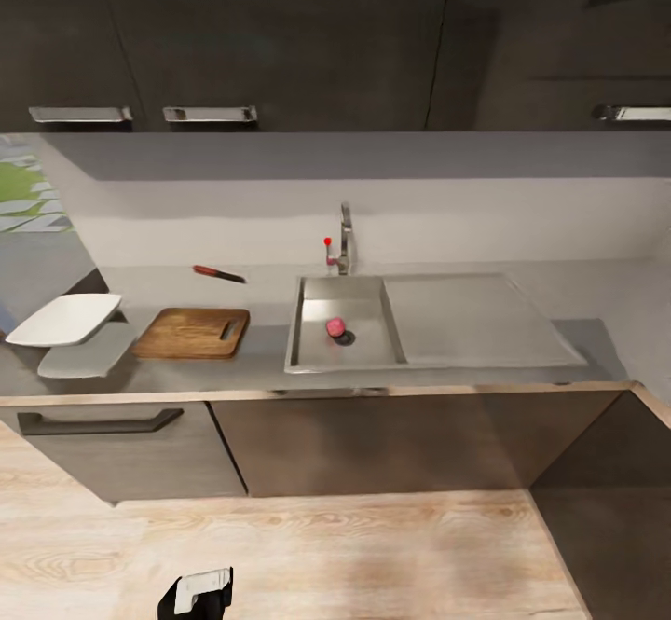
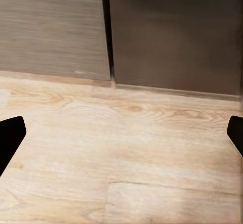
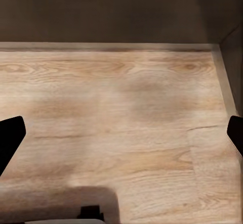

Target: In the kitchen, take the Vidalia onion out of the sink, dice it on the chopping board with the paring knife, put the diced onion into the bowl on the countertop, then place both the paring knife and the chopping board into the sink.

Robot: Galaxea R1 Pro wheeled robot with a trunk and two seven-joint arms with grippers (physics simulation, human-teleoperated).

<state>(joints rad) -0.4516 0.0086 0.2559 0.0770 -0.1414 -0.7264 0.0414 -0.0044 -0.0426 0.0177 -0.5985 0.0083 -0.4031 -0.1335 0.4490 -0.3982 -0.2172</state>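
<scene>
The Vidalia onion (image 1: 335, 327), a small pinkish-red bulb, lies in the sink (image 1: 485, 322) basin beside the drain. Left of the sink, the brown chopping board (image 1: 193, 333) rests flat on the grey countertop (image 1: 261, 359). Behind the board, by the wall, lies the red-handled paring knife (image 1: 219, 273). The white square bowl (image 1: 65, 319) stands at the far left. My left gripper (image 2: 121, 135) hangs open over the wooden floor in front of the lower cabinets, its fingertips (image 2: 10, 138) wide apart. My right gripper (image 3: 121, 135) is open too, above the floor near a cabinet corner.
A chrome tap (image 1: 345, 240) with a red knob rises behind the basin. Dark wall cabinets hang above and dark base cabinets with a drawer handle (image 1: 98, 422) stand below. More cabinets (image 1: 606, 489) turn the corner at right. A black and white robot part (image 1: 198, 592) shows at the bottom edge.
</scene>
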